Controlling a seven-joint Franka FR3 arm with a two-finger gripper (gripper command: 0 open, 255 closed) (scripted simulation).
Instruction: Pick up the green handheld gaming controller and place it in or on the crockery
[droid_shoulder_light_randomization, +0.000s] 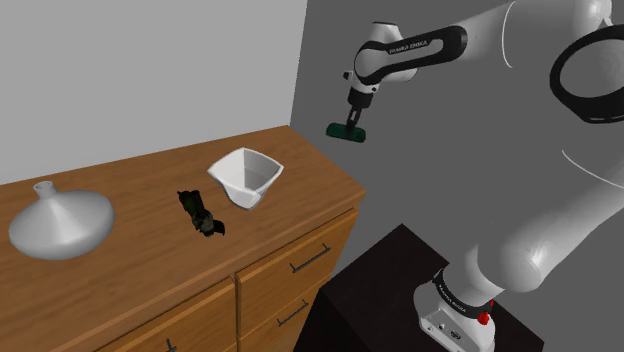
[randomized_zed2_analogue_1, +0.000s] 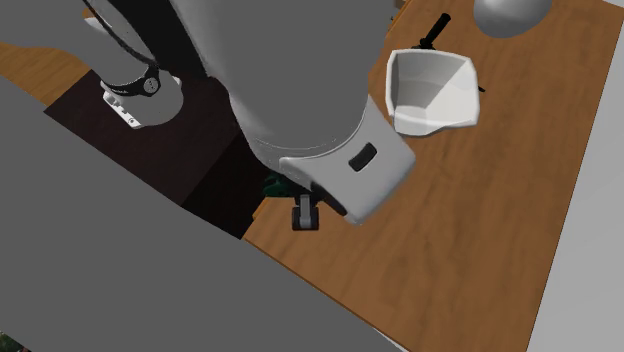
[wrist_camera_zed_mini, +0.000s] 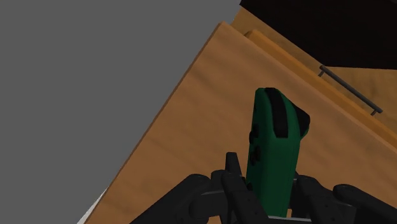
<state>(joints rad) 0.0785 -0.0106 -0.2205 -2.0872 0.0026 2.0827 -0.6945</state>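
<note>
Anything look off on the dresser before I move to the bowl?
Nothing looks spilled or broken. The green controller is clasped in the pincer, above the dresser near its edge. The white bowl is empty, and a small dark object lies close beside it.

The black gripper (droid_shoulder_light_randomization: 349, 126), clasping the green handheld controller (droid_shoulder_light_randomization: 348, 132), hangs in open air off the brown wooden dresser top (droid_shoulder_light_randomization: 320, 175) at the shoulder view's right. Bare wood separates that end from the white square bowl (droid_shoulder_light_randomization: 245, 177). A small dark object (droid_shoulder_light_randomization: 200, 213) lies just left of the bowl, and a grey domed vessel (droid_shoulder_light_randomization: 62, 222) stands far left.
</note>
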